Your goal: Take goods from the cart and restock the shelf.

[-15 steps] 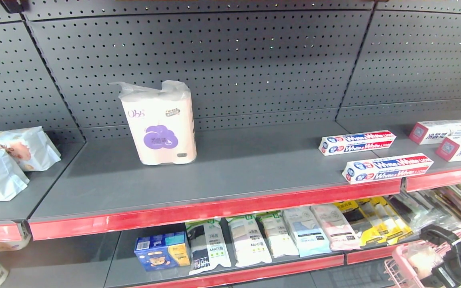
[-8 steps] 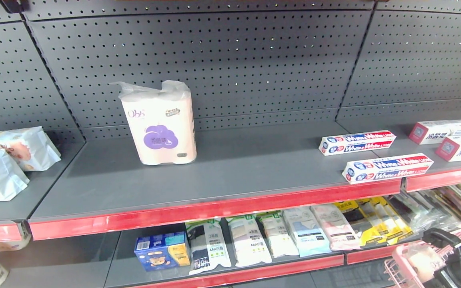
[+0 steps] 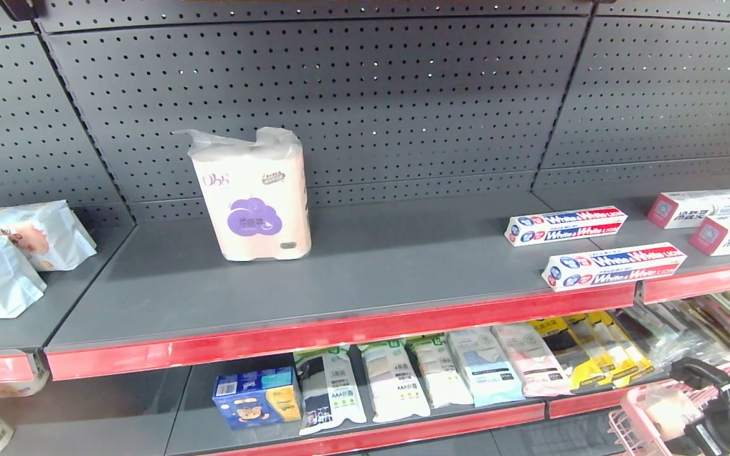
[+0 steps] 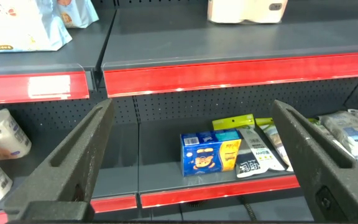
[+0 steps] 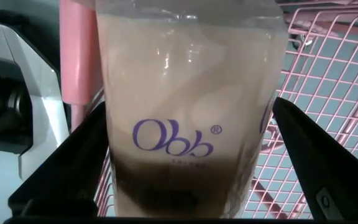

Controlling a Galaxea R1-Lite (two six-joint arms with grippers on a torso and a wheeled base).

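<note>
right wrist view – right tool (image 5: 189, 106) spread astride tissue pack (image 5: 185, 56) at pink cart (image 5: 334, 68), left tool (image 4: 191, 106) apart

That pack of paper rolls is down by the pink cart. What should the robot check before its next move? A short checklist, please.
1. Roll pack sits inside the right gripper: ok.
2. Pack is clamped firmly: not yet.
3. Pack is clear of the pink cart: cannot tell; the cart's wire is close behind the pack.
4. Bare room on the shelf beside the standing pack: ok.
5. Toothpaste boxes are out of the way: ok; they lie at the shelf's right end.
6. Left gripper is open, empty and facing the shelves: ok.
</note>
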